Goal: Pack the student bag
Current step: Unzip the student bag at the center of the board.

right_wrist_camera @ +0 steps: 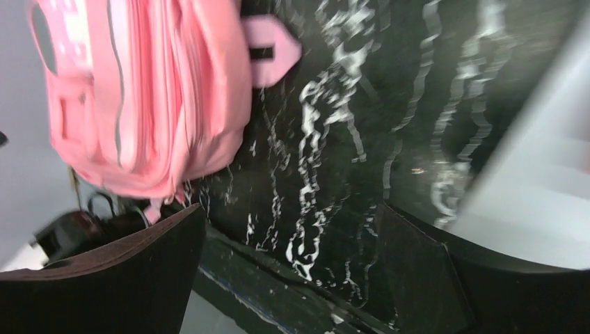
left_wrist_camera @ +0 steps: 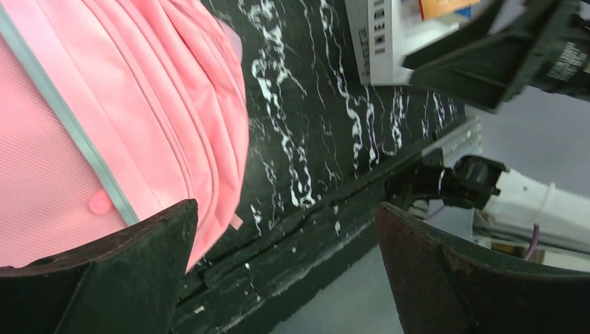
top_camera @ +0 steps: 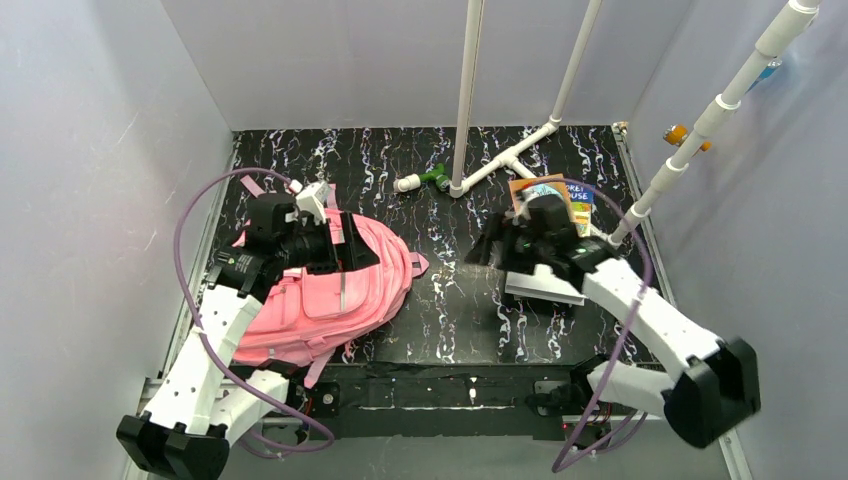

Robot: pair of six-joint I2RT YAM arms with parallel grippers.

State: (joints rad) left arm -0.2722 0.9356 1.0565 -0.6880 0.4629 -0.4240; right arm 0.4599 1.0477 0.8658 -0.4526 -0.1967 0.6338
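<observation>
The student bag [top_camera: 330, 295] is a large pink backpack lying flat on the left of the black marbled mat, zippers shut as far as I can see. My left gripper [top_camera: 352, 240] hovers over the bag's upper right part, open and empty. In the left wrist view the bag [left_wrist_camera: 104, 104] fills the upper left, and the left gripper [left_wrist_camera: 285, 229] shows its jaws wide apart with only mat between them. My right gripper [top_camera: 492, 250] hangs open near the mat's middle right, just left of a white box [top_camera: 545, 287]. From the right wrist, the bag [right_wrist_camera: 139, 90] lies ahead and the gripper [right_wrist_camera: 292, 236] holds nothing.
Colourful books lie on top of the white box [right_wrist_camera: 543, 188], partly under the right arm. White pipes [top_camera: 505, 160] stand at the back centre with a green piece [top_camera: 436, 177] and a white fitting [top_camera: 407, 183] beside them. Grey walls enclose the mat.
</observation>
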